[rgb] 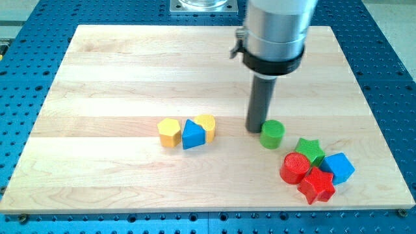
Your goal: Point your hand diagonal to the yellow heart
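Note:
The yellow heart [207,125] lies near the board's middle, touching a blue triangle-like block [192,134] on its left. A yellow hexagon [169,132] sits left of the blue one. My tip [255,130] rests on the board to the right of the yellow heart, with a gap between them. The tip stands right beside a green cylinder [272,134], on that cylinder's left.
At the lower right a cluster holds a green star [310,149], a red cylinder [296,168], a red star [318,184] and a blue cube [338,167]. The wooden board [117,78] lies on a blue perforated table.

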